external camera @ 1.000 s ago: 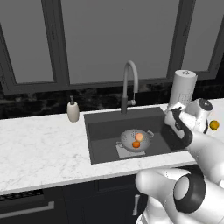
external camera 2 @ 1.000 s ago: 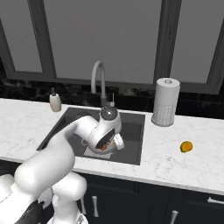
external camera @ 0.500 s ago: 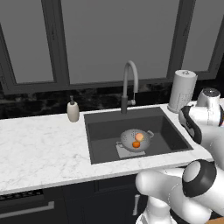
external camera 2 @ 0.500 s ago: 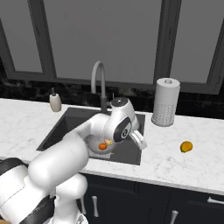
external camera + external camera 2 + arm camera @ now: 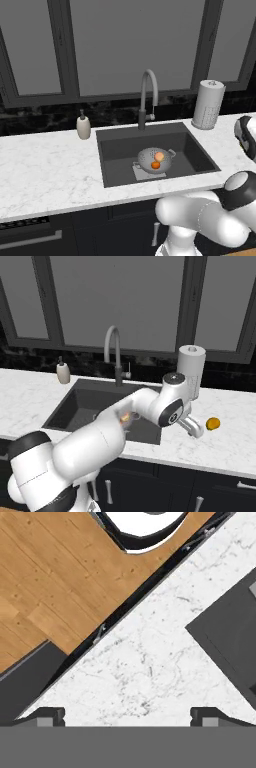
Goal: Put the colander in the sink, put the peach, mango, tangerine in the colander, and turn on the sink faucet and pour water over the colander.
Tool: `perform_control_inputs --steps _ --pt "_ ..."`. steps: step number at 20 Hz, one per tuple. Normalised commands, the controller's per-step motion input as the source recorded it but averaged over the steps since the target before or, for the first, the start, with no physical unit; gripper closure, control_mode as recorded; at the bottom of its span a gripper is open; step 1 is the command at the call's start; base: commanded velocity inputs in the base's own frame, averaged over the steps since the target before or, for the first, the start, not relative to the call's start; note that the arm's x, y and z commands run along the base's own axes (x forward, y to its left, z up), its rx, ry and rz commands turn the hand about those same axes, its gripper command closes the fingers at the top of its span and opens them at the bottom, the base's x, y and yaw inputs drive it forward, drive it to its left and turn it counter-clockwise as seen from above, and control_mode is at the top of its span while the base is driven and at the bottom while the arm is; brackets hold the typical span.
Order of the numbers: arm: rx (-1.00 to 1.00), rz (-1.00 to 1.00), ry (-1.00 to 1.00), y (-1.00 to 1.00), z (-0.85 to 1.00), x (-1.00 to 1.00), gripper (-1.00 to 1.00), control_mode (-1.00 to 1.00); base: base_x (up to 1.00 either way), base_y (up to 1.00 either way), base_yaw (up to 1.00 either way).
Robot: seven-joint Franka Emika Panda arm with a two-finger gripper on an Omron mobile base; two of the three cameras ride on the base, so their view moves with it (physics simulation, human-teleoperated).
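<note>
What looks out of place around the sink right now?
One fruit is astray: the mango lies alone on the counter right of the sink, while the peach and tangerine sit in the colander. Nothing spilled or damaged.

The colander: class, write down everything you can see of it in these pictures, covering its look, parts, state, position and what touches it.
The colander is a silver-grey, metal-looking bowl pierced with small holes, with loop handles at opposite sides of its rim. It sits upright in the sink, on the lighter grey patch of the floor, below and in front of the sink faucet. Inside it lie the pale pink peach and the vivid orange tangerine, close together. No water is running over it. In the right base view the arm hides most of it.
</note>
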Motion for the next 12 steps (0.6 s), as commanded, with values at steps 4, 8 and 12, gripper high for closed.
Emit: perform_control_inputs --steps 4,8,12 --pt "0.00 0.04 0.06 -0.55 -0.01 -0.03 -1.00 -1.00 0.00 0.00 0.00" --pt "0.00 0.07 0.00 -0.07 -0.18 0.26 -1.00 -1.00 0.00 0.00 0.00" --pt "0.00 0.06 0.00 0.00 -0.29 0.49 -1.00 -1.00 0.00 0.00 0.00"
